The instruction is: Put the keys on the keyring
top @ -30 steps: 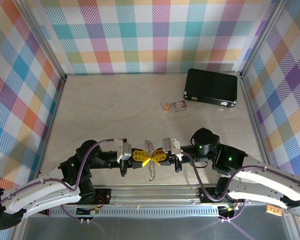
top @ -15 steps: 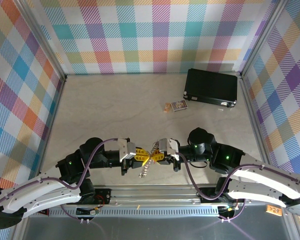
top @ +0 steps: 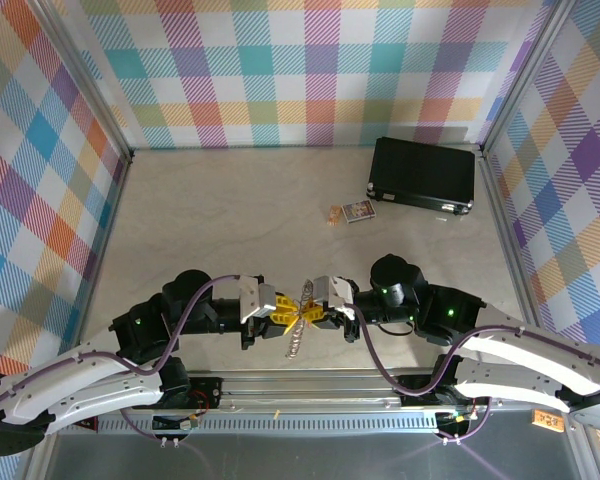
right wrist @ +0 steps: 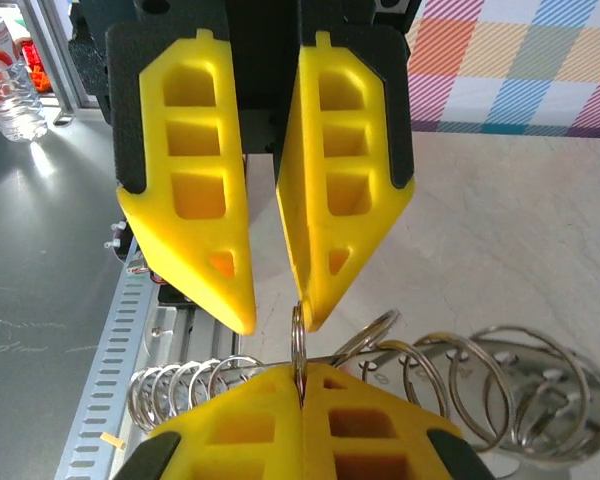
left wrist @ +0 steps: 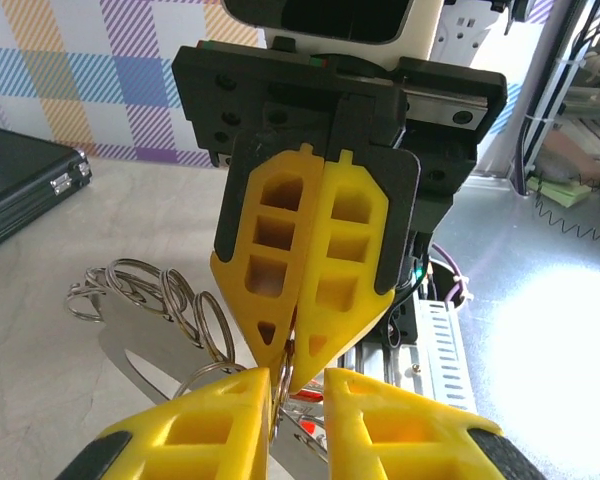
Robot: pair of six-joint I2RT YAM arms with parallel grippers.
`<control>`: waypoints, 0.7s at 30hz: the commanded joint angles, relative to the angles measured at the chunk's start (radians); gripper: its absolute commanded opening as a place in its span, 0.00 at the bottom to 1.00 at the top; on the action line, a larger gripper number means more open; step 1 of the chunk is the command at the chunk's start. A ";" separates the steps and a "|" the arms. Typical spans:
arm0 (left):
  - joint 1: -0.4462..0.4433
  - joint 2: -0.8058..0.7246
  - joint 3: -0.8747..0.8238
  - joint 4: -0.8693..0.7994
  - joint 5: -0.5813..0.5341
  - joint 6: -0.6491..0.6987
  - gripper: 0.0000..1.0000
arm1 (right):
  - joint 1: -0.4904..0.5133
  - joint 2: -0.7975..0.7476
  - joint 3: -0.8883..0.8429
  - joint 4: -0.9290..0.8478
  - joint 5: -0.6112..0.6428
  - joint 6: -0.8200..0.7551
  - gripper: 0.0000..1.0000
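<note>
The keyring (top: 296, 340), a silver loop strung with many wire rings, hangs between my two grippers high above the table's front edge. My right gripper (top: 314, 313) is shut on one upright ring (right wrist: 298, 340), and its yellow fingers (right wrist: 250, 420) meet with the ring pinched in the seam. My left gripper (top: 288, 314) faces it tip to tip, its jaws open by a narrow gap. That ring touches one left finger (right wrist: 325, 260). In the left wrist view, more rings (left wrist: 170, 300) fan out to the left. A small red bit (left wrist: 308, 425) shows below the left gripper (left wrist: 298, 388); I cannot tell whether it is the key.
A black rectangular case (top: 423, 172) lies at the back right, with a small printed card (top: 357, 211) in front of it. An aluminium rail (top: 310, 385) runs along the near edge under the grippers. Checked walls close in three sides.
The left jaws have gone from shut to slightly apart. Both grippers have drawn closer together, the right arm shifting left, and the keyring now hangs tilted.
</note>
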 commanded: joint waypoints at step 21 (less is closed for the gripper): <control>-0.003 0.074 0.072 -0.095 0.018 0.038 0.20 | 0.006 0.010 0.048 -0.003 0.002 -0.005 0.00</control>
